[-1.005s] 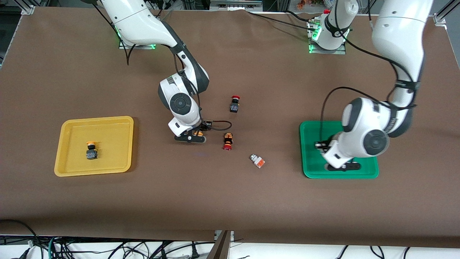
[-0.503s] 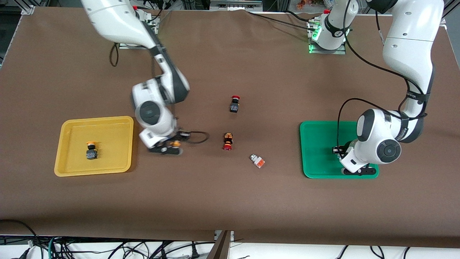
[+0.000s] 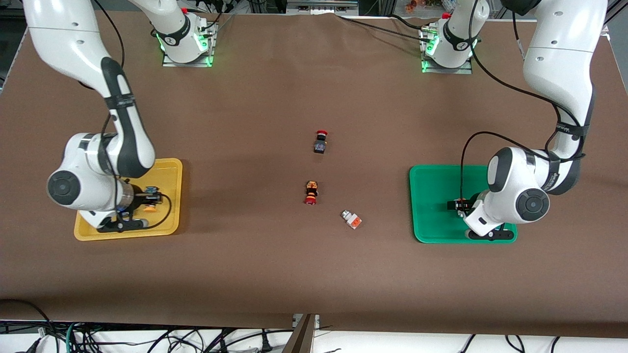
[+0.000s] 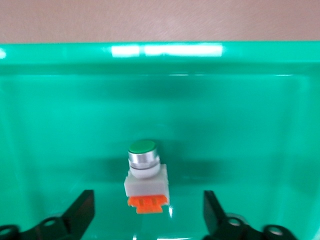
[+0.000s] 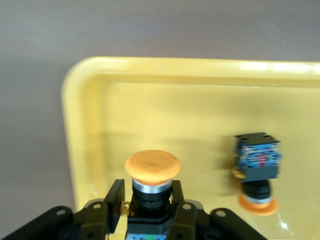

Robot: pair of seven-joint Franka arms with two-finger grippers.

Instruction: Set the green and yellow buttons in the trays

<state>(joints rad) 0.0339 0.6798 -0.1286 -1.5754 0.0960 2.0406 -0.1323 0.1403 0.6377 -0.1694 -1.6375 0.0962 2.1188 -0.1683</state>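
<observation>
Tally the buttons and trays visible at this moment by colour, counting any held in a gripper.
Yellow-capped buttons: 2, one held by the right gripper over the yellow tray, button at, one lying in that tray.
Green-tipped buttons: 2, one in the green tray, one on the table.
Red-capped buttons: 2.
Trays: 2, yellow and green.
Total: 8.

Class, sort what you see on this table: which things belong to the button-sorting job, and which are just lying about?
Job:
- yellow tray
- green tray
- yellow button held by right gripper
- yellow button in yellow tray
- green button in green tray
- green button on table

Lying about:
- two red buttons
</observation>
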